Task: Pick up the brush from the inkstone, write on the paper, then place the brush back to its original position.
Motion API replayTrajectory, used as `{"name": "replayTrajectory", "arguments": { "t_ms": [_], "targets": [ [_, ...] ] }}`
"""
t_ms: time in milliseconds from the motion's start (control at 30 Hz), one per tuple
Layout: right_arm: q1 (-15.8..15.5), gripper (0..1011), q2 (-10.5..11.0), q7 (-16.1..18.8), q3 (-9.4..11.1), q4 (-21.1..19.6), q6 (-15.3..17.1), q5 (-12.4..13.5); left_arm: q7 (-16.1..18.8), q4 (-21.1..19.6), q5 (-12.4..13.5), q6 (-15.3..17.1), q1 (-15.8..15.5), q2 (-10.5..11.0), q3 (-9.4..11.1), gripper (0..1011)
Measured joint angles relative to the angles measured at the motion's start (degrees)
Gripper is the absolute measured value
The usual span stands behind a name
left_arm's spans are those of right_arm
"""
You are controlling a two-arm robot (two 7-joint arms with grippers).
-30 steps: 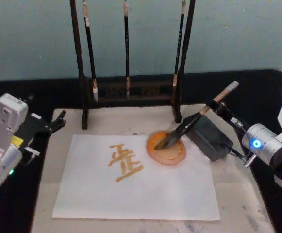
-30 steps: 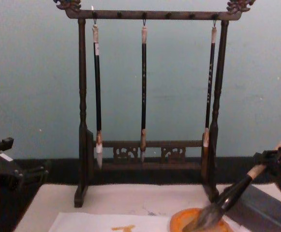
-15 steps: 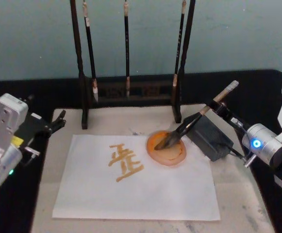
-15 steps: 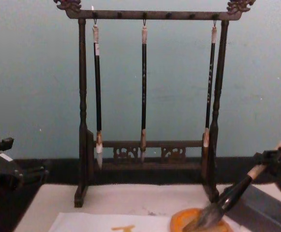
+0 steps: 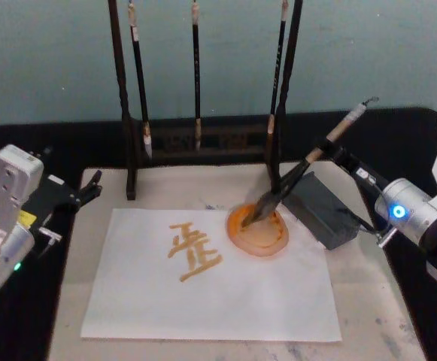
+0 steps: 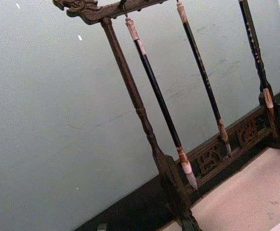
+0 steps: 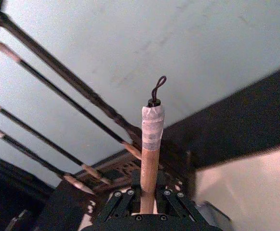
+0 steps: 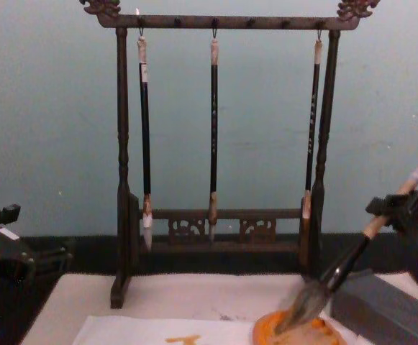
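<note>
Raised and tilted steeper than a second ago, right gripper (image 5: 329,145) sits at right above the grey block (image 5: 320,212), pinching the brush (image 5: 286,182) by its pale upper handle, likely so only the tuft touches down. Bushy dark tip rests in the orange inkstone (image 5: 237,227) on the paper (image 5: 203,297). Left gripper (image 5: 89,188) is parked at left.

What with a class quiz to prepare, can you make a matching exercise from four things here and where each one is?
Things:
1 brush
2 paper
3 grey block
4 left pincer

Places:
A parked by the mat's left edge
B lying under the inkstone
C tuft tip in the inkstone, handle gripped by the right pincer
D beside the inkstone, on the robot's right

Pairs: 1-C, 2-B, 3-D, 4-A
</note>
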Motion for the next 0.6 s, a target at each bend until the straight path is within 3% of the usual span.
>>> {"name": "replayTrajectory", "arguments": {
  "t_ms": [300,600],
  "targets": [
    [0.57,174,1.87,2.39,-1.52,-3.26,-0.84,0.4,0.0,0.0,0.0,0.0,0.0,0.0,0.0,1010],
    [4.07,174,4.7,6.3,-5.34,-4.83,-1.97,-2.67,0.0,0.0,0.0,0.0,0.0,0.0,0.0,1010]
  ]
}}
